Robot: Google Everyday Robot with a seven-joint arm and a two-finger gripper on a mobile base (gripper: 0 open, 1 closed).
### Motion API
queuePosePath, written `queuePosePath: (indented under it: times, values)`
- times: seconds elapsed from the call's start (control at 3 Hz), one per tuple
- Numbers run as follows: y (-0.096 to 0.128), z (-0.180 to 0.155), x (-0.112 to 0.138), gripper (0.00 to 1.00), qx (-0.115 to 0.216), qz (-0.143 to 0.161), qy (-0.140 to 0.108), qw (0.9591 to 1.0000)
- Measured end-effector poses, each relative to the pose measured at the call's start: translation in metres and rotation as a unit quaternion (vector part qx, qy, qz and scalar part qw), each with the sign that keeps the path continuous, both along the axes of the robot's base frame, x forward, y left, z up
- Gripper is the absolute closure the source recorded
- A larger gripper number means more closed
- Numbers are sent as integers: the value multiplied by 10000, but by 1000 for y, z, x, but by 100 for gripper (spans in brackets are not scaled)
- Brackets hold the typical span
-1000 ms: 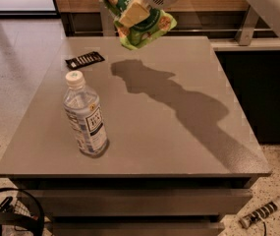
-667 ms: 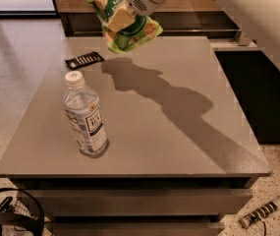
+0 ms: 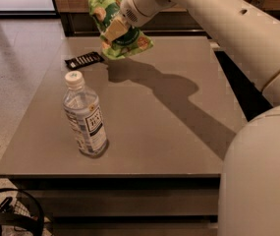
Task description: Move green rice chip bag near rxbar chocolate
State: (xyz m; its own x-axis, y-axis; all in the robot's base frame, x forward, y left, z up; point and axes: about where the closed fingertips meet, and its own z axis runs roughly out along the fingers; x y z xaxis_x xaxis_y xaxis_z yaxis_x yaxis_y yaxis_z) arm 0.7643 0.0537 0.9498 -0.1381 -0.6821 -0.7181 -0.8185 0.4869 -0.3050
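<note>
The green rice chip bag (image 3: 114, 26) is crinkled and bright green with tan chip pictures. It hangs in the air above the far left part of the table. My gripper (image 3: 116, 29) is shut on the bag and holds it from the right. The rxbar chocolate (image 3: 84, 60) is a small flat black wrapper with white lettering. It lies on the table's far left, just left of and below the bag. The bag's lower edge is a little above the tabletop, right of the bar.
A clear water bottle (image 3: 85, 117) with a white cap stands upright at the front left of the grey table (image 3: 179, 127). My white arm crosses the upper right. A dark wire object (image 3: 7, 215) sits on the floor at lower left.
My gripper has carried the bag left and down, closer to the black bar. The arm has swung further into view on the right. Bottle and bar have not moved.
</note>
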Motion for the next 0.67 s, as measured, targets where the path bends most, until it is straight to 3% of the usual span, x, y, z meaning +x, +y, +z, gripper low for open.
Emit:
queuePosePath:
  times: [0.33,0.67]
  values:
    - [-8,-25,20,100,157,-243,307,9991]
    - [-6,-28,21,85,158,-241,334,9990]
